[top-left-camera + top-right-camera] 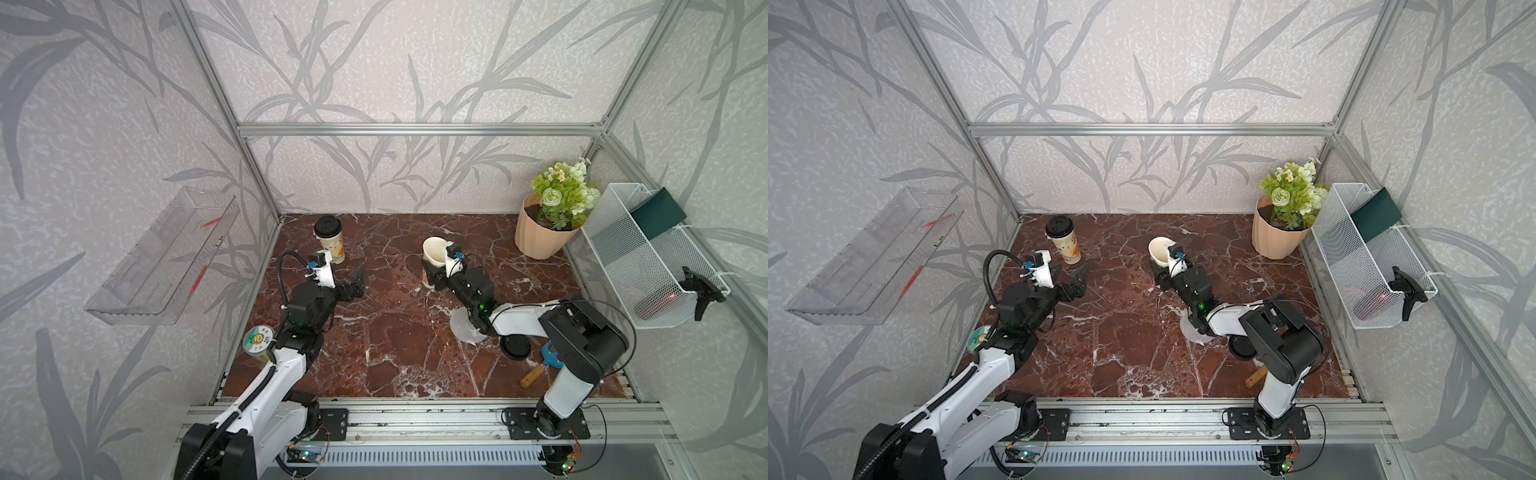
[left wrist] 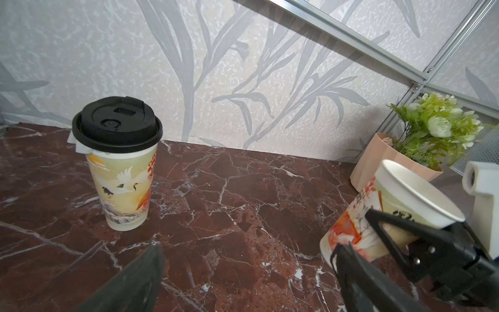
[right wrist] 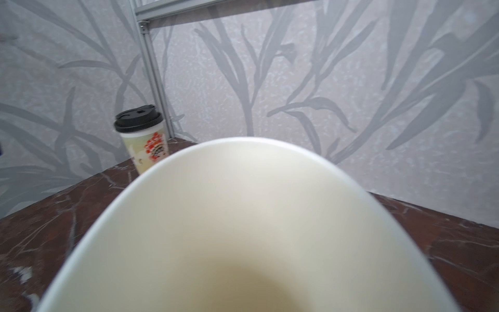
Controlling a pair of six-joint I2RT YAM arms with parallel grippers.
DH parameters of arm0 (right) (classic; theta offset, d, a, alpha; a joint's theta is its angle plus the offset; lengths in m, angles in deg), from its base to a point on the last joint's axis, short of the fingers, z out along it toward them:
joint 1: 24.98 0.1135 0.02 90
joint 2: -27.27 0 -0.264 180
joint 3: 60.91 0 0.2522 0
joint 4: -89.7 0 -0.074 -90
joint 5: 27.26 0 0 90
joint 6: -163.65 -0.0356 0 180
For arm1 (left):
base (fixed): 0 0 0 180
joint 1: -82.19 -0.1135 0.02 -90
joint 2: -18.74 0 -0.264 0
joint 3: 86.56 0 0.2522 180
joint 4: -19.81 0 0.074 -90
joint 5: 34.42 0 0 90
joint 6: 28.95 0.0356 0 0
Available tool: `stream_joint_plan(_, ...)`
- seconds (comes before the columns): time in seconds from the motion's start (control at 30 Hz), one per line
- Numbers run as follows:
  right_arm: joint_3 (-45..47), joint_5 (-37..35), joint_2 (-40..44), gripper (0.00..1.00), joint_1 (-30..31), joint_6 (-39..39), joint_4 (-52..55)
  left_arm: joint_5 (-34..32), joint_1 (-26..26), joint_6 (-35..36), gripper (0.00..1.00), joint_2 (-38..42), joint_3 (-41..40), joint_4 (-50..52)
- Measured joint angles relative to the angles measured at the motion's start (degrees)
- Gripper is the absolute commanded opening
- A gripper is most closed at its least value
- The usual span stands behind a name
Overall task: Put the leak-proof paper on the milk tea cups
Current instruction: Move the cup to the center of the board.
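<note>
Two cups are in play. The lidded cup (image 1: 330, 241) stands just past the fingertips of the left gripper (image 1: 356, 282), with a white edge of paper (image 2: 74, 140) peeking out under its black lid, so that one looks finished. The left gripper's jaws are spread wide and hold nothing.

The open cup (image 1: 434, 249) sits between the fingers of the right gripper (image 1: 433, 275), which are closed round its body. It leans well off upright, with its mouth tipped toward the wrist.

The step in hand looks like getting this cup upright so it can take its cover. The grip should be low and light, because a thin paper wall buckles easily and an oval rim will not seat a round disc. The wrist should roll until the base sits flat on the marble before the fingers let go.

One leak-proof paper disc (image 1: 463, 328) lies flat on the table behind the right wrist, partly under the forearm. A loose black lid (image 1: 515, 347) lies just beyond it. The arm should pull back high enough that it doesn't drag the disc. Pinching the disc at its edge should work better than pressing down on it.
</note>
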Motion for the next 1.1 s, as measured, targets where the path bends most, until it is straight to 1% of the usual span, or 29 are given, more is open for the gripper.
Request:
stream_joint_plan(0.1,0.3,0.2,-1.2,0.68,4.2,0.2,-0.1,0.6,0.0,-2.5,0.99,1.3,0.7,3.1)
stream_joint_plan(0.3,0.9,0.2,-5.2,0.7,7.9,1.3,0.4,2.8,0.0,-5.9,0.99,1.7,1.3,4.3)
stream_joint_plan(0.4,1.3,0.2,-6.5,0.71,8.3,1.6,-0.5,3.4,0.0,-6.4,0.99,1.7,1.3,4.3)
stream_joint_plan(0.5,2.2,0.1,-7.2,0.74,8.3,1.6,-3.1,3.7,0.0,-6.6,0.99,1.7,1.3,4.3)
stream_joint_plan(0.67,4.7,0.1,-7.7,0.86,8.3,0.7,-6.4,4.1,0.0,-6.7,0.99,1.6,1.3,4.6)
stream_joint_plan(0.77,6.4,-0.2,-7.6,0.93,8.3,0.5,-5.7,4.3,0.0,-6.6,0.99,1.6,1.3,5.4)
stream_joint_plan(0.83,7.1,-0.3,-7.0,0.99,8.3,0.0,-3.8,4.5,0.0,-6.6,0.99,1.6,1.3,5.8)
stream_joint_plan(1.1,10.8,-0.8,-0.6,0.99,8.3,-1.4,1.9,5.3,0.0,-6.9,0.99,1.3,1.3,6.8)
